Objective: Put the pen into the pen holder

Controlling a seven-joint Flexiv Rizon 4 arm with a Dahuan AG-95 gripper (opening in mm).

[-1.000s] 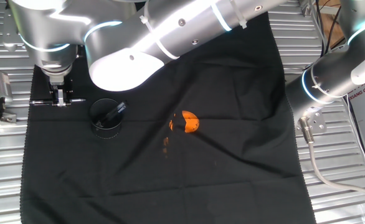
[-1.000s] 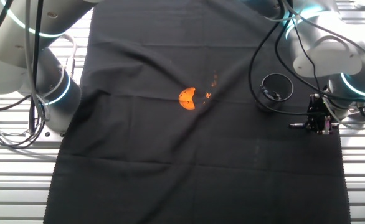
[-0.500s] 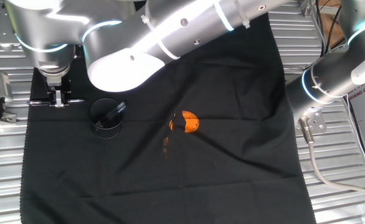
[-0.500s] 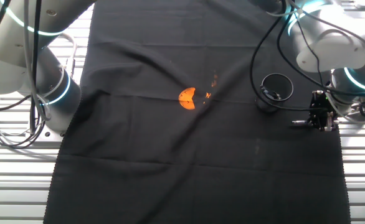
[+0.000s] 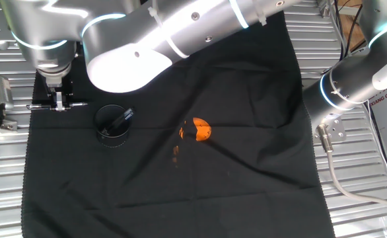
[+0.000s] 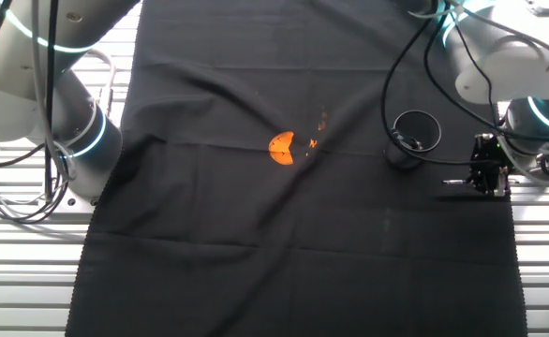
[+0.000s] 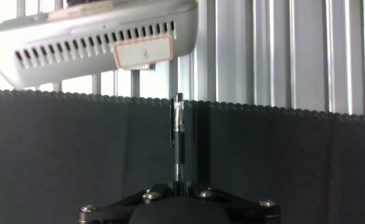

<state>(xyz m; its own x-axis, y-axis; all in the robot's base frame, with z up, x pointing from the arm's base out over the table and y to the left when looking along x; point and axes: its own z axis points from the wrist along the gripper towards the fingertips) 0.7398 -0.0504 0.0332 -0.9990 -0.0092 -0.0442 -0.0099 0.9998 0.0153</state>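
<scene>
The slender dark pen (image 5: 76, 104) lies level across my gripper (image 5: 59, 104), at the cloth's left edge in one fixed view. In the other fixed view the gripper (image 6: 489, 178) holds the pen (image 6: 452, 183) right of the holder. The gripper is shut on the pen. In the hand view the pen (image 7: 178, 127) sticks straight out from between the gripper (image 7: 179, 184) jaws, low over the cloth. The pen holder (image 5: 112, 124), a short black cup (image 6: 416, 133), stands on the cloth close beside the gripper. A thicker dark stick (image 5: 122, 118) leans inside it.
A small orange object (image 5: 201, 129) lies mid-cloth, also seen in the other fixed view (image 6: 281, 147). A grey vented box (image 7: 95, 36) sits just past the cloth's edge (image 7: 263, 109) on the ribbed metal table. A second robot arm (image 5: 352, 79) stands at the right.
My gripper has shifted a little away from the pen holder toward the cloth's edge and risen slightly, carrying the pen with it.
</scene>
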